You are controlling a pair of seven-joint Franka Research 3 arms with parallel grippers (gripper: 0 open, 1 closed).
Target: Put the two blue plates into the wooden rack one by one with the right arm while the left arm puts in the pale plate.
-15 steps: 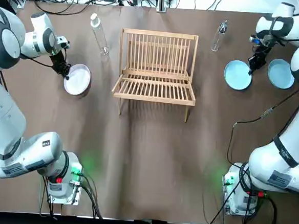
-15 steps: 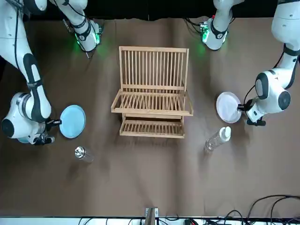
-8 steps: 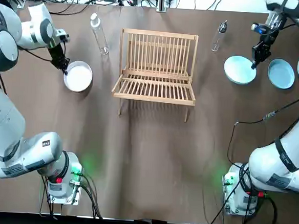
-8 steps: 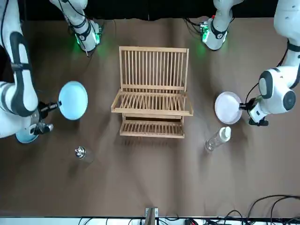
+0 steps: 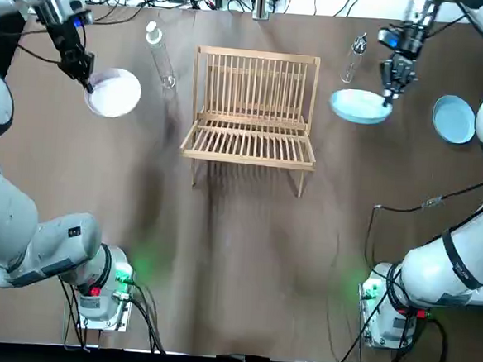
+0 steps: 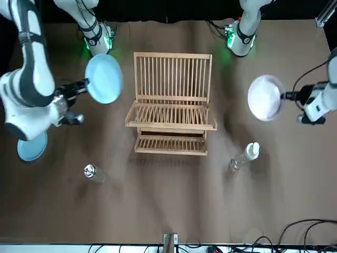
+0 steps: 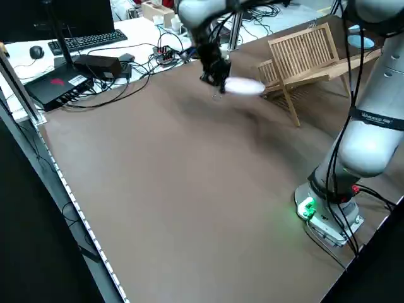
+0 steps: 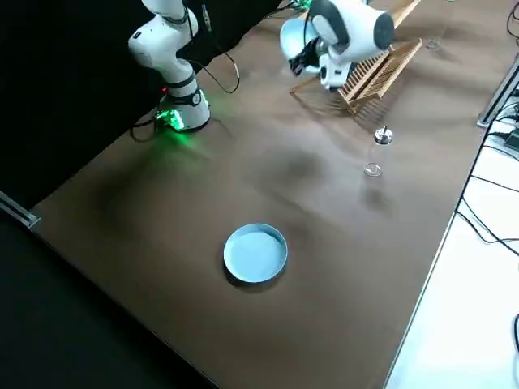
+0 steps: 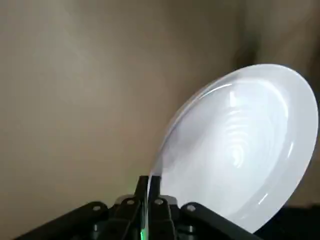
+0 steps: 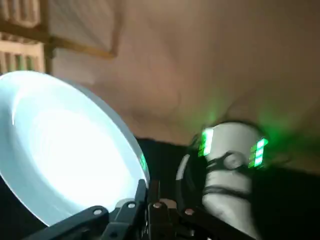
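Holds left gripper aloft at top view's upper left, pinching pale plate by its rim; holds right gripper upper right, pinching blue plate.

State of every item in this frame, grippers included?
Wooden slatted rack: standing on the table, empty.
First blue round plate: off the table, rim clamped in right gripper.
Second blue round plate: flat on the table, untouched.
Pale round plate: off the table, rim clamped in left gripper.
Clear bottle with white cap: on the table, not held.
Clear bottle with silver cap: same.
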